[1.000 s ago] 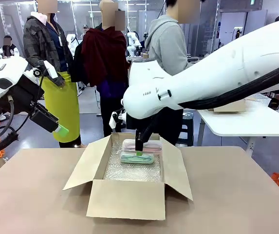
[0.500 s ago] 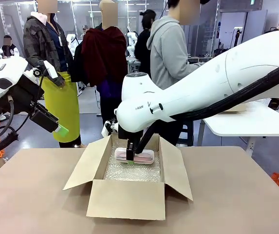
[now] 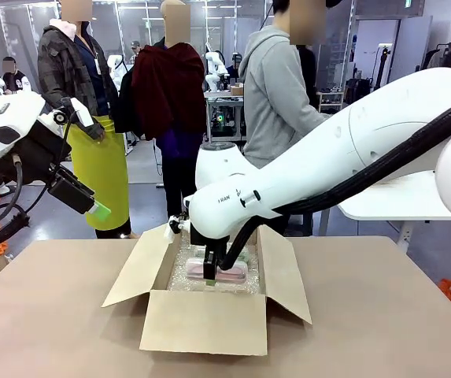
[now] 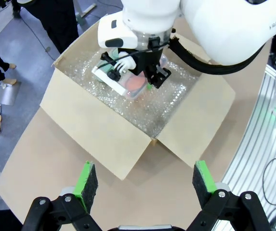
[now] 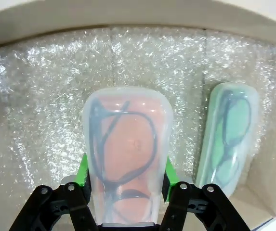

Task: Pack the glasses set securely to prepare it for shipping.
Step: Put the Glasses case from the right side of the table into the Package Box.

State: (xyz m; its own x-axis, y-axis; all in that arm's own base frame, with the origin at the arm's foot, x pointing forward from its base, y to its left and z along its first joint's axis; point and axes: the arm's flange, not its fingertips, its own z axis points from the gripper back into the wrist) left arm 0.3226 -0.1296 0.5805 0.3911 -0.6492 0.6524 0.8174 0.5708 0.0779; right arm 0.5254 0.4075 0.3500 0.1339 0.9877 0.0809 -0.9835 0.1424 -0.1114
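— What's in the open cardboard box?
— Bubble wrap lines it, and both cases are inside. The pink case has its long axis running left to right. It now sits lower in the box than half a second ago.
— The mint green case?
— It's on the wrap just beside the pink one, roughly parallel.
— Grippers?
— The right gripper pinches the pink case. The left gripper, high on the left, is spread wide and empty.

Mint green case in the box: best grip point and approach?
Pinch its two long sides at mid-length, coming straight down from above. The mint green case lies top-up on the bubble wrap, narrow across, close to a box wall, so side approaches look blocked.
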